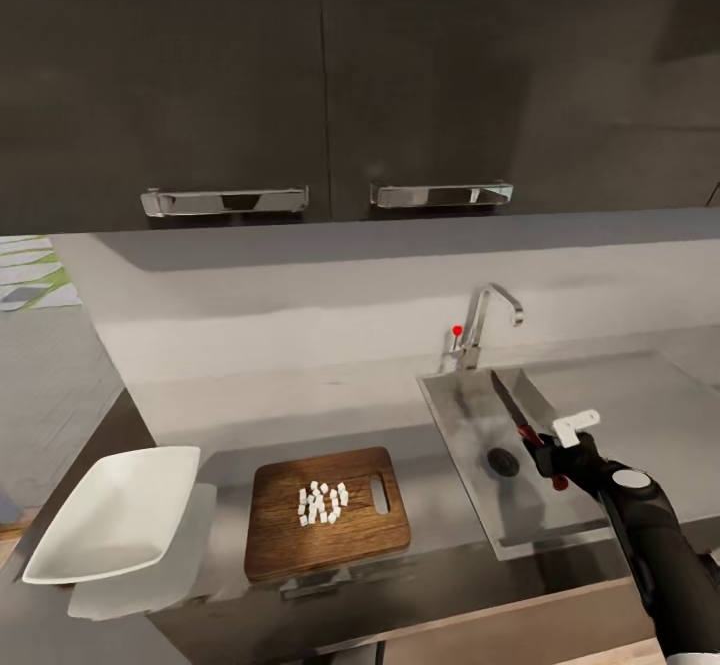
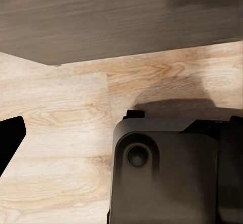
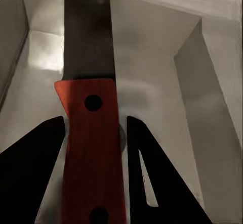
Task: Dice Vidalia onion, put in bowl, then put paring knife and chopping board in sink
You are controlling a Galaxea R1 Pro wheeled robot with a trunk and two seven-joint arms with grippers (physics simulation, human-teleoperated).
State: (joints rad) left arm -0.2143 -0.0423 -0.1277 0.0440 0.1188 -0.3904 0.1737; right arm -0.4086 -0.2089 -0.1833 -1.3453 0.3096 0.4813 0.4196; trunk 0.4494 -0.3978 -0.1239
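My right gripper (image 1: pixel 548 457) is shut on the red handle of the paring knife (image 1: pixel 512 407), holding it over the sink (image 1: pixel 455 435) with the dark blade pointing towards the tap. In the right wrist view the knife (image 3: pixel 91 143) sits between the two black fingers (image 3: pixel 30 173) above the grey sink basin (image 3: pixel 152 82). The chopping board (image 1: pixel 290 545) lies on the countertop (image 1: pixel 440 505) left of the sink, with the diced onion (image 1: pixel 322 502) as a small pile of pale bits on it. The white bowl (image 1: pixel 115 510) stands left of the board. My left gripper (image 2: pixel 121 128) hangs open over wooden floor.
A chrome tap (image 1: pixel 482 323) with a red knob stands behind the sink, and the round drain (image 1: pixel 503 461) shows in the basin. Dark wall cabinets (image 1: pixel 320 75) with chrome handles hang above. A pale sheet (image 1: pixel 175 565) lies under the bowl. The robot's dark base (image 2: pixel 167 173) is below the left wrist.
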